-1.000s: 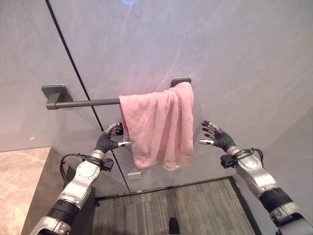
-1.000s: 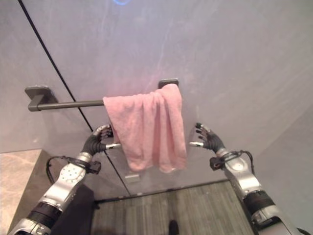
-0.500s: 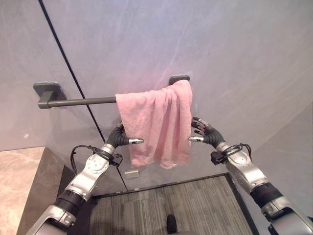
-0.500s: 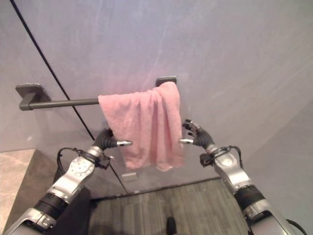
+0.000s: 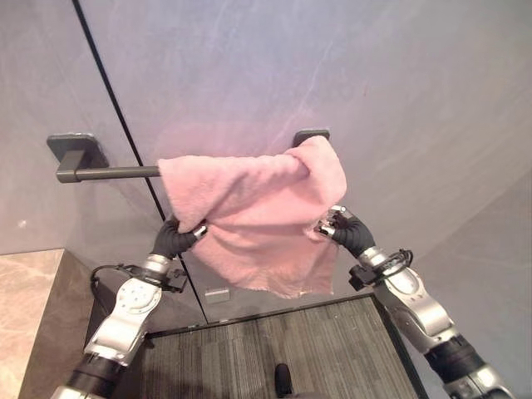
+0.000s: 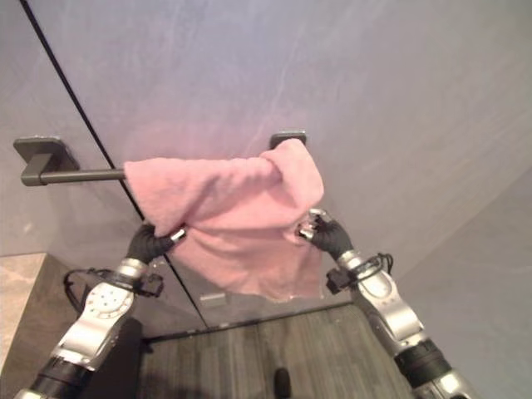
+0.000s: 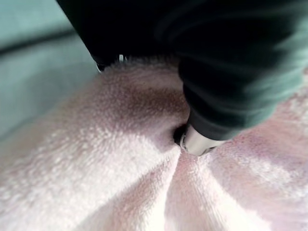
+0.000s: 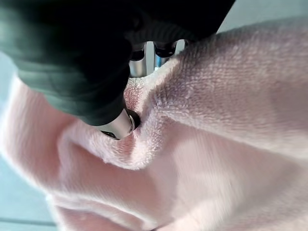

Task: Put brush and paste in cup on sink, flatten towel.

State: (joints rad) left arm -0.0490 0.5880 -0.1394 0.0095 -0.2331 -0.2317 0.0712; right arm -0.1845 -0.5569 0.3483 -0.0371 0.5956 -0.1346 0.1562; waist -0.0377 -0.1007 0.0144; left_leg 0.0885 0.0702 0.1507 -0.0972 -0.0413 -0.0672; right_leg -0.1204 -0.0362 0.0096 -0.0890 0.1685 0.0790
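Note:
A pink towel (image 5: pixel 249 208) hangs over a dark wall rail (image 5: pixel 108 173), spread wide between both hands. My left hand (image 5: pixel 173 238) pinches the towel's left edge, and its thumb (image 7: pixel 199 139) presses into the pink cloth (image 7: pixel 120 183). My right hand (image 5: pixel 345 230) grips the towel's right edge just below the rail's right mount (image 5: pixel 311 135); its thumb (image 8: pixel 118 126) digs into the fabric (image 8: pixel 216 159). The towel's lower hem (image 5: pixel 287 287) droops between the two hands.
A grey wall (image 5: pixel 399 91) with a dark vertical seam (image 5: pixel 125 141) stands behind the rail. A stone counter corner (image 5: pixel 25 291) lies at lower left. A grey ribbed floor mat (image 5: pixel 274 357) lies below, with a small plate (image 5: pixel 218 295) low on the wall.
Both hands have closed on the towel's side edges. The towel's left edge has shifted leftward along the rail, so the bunched towel now spreads wider.

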